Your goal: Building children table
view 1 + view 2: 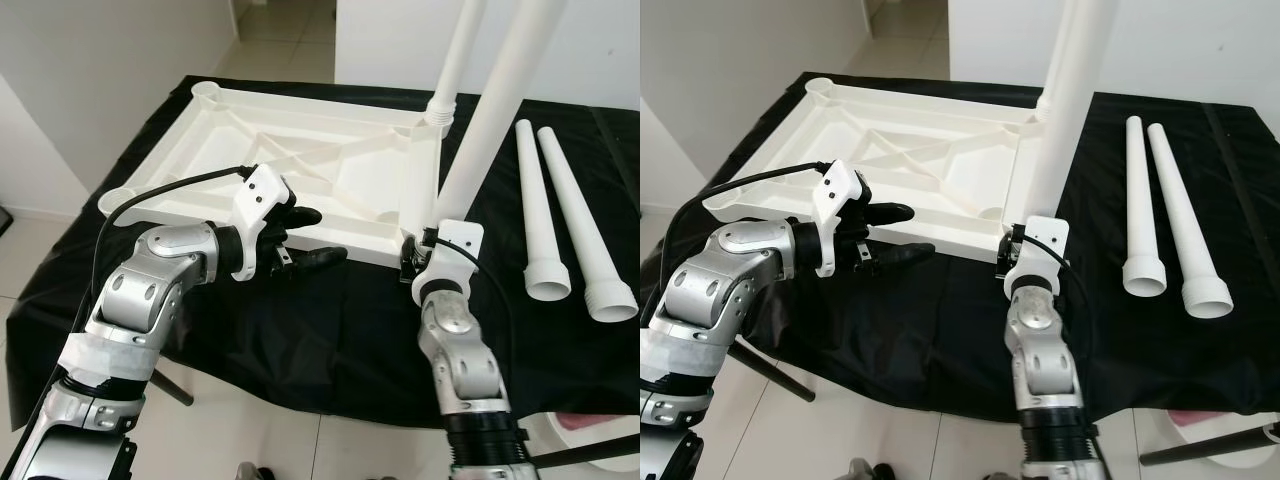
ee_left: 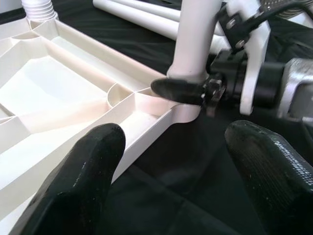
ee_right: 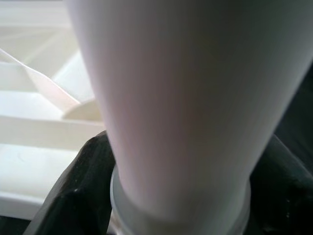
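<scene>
Left gripper [image 1: 310,235]: hovers over the black cloth [image 1: 300,320] just off the near edge of the tabletop, at about 9 o'clock from the right gripper. Its two black fingers [image 2: 93,161] are spread wide apart and hold nothing. In the head views one finger lies at the tabletop's near rim; whether it touches cannot be told.

Tabletop [image 1: 300,150]: white plastic, upside down, ribbed underside facing up, lying on the cloth. A round socket sits at each corner.

Far leg [image 1: 455,60]: white tube standing upright in the far right corner socket, at about 12 o'clock from the right gripper.

Near leg [image 1: 500,100]: white tapered tube, slightly tilted, its lower end at the near right corner socket of the tabletop.

Right gripper [image 1: 420,245]: at the near right corner of the tabletop, its fingers [image 2: 178,90] clamped on the base of the near leg, one on each side. The right wrist view shows the tube close up between the dark pads [image 3: 80,196].

Loose legs [image 1: 560,210]: two more white tubes lying side by side on the cloth at about 3 o'clock from the right gripper, wide ends toward the robot, well apart from both grippers.
</scene>
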Controlling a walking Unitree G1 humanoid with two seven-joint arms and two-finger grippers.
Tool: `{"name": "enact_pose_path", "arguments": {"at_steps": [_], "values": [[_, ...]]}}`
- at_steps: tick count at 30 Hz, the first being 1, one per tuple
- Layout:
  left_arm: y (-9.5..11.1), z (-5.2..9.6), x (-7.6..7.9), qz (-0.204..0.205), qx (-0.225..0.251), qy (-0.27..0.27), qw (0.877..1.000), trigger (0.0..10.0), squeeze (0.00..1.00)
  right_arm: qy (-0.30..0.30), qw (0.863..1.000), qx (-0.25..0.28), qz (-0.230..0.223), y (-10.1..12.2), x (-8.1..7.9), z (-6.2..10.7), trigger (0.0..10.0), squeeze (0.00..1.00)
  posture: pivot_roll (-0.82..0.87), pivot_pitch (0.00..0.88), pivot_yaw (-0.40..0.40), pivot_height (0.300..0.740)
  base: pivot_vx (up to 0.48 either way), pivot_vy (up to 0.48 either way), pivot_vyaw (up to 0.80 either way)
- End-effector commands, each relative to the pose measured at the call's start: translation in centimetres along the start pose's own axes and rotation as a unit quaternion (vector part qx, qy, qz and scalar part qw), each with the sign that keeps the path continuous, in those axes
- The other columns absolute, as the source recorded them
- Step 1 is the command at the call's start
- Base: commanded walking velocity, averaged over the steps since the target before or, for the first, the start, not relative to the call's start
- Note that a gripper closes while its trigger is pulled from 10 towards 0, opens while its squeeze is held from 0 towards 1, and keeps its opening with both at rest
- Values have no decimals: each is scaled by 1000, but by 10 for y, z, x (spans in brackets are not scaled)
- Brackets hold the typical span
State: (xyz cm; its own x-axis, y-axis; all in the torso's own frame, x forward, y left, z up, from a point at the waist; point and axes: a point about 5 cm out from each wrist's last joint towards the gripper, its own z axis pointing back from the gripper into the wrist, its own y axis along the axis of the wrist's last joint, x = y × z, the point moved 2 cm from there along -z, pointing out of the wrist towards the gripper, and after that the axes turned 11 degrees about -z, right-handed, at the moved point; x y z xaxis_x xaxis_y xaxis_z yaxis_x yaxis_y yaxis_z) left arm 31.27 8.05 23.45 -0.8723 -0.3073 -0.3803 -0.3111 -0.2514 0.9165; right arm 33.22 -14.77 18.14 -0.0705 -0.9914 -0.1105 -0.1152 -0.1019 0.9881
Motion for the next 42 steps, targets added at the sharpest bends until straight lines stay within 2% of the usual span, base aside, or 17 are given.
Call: {"name": "enact_pose_path", "arguments": {"at_steps": [1,6,8,10,12,13,22,24,26,27,29,34,36,39,42], "values": [[-1,2,-1,1,-6,11,1000,10000,0,32,999,22,-6,10,-11,0,10000,0,-108,144,88,740,0,0,0],[-1,2,-1,0,-6,11,1000,10000,0,66,997,36,22,20,-9,-3,10000,0,-108,144,88,740,0,0,0],[-1,2,-2,-1,-6,11,1000,10000,0,116,992,18,52,23,-5,-5,10000,0,-106,146,87,740,0,0,0],[-1,2,-2,-1,-6,11,1000,10000,0,116,992,18,52,23,-5,-5,10000,0,-106,146,87,740,0,0,0],[0,1,-2,-2,-4,12,1000,10000,0,139,988,-1,64,21,-1,-5,10000,0,-106,146,87,740,0,0,0],[3,-2,-3,-4,1,10,1000,10000,0,187,979,-45,73,13,8,-6,10000,0,-110,150,91,740,0,0,0],[6,-5,-4,-5,5,8,1000,10000,0,236,967,-56,79,18,18,-16,10000,0,-110,152,94,740,0,0,0],[6,-5,-4,-5,5,7,1000,10000,0,278,955,-69,73,17,15,-17,10000,0,-101,154,96,740,0,0,0],[6,-5,-4,-5,5,7,1000,10000,0,278,955,-69,73,17,15,-17,10000,0,-101,154,96,740,0,0,0],[6,-5,-4,-5,5,7,1000,10000,0,293,951,-74,69,17,14,-17,10000,0,-101,154,96,740,0,0,0],[6,-5,-3,-4,5,5,1000,10000,0,321,940,-80,85,18,14,-18,10000,0,-101,154,96,740,0,0,0],[6,-6,-2,-4,5,4,1000,10000,0,330,936,-81,94,20,14,-21,10000,0,-101,154,96,740,0,0,0],[6,-6,-2,-3,5,2,1000,10000,0,359,922,-94,112,21,14,-26,10000,0,-97,158,99,740,0,0,0],[7,-6,-1,-3,5,1,1000,10000,0,383,910,-108,114,22,14,-29,10000,0,-97,158,99,740,0,0,0],[7,-6,-1,-3,5,1,1000,10000,0,383,910,-108,114,22,14,-29,10000,0,-97,158,99,740,0,0,0]]}}
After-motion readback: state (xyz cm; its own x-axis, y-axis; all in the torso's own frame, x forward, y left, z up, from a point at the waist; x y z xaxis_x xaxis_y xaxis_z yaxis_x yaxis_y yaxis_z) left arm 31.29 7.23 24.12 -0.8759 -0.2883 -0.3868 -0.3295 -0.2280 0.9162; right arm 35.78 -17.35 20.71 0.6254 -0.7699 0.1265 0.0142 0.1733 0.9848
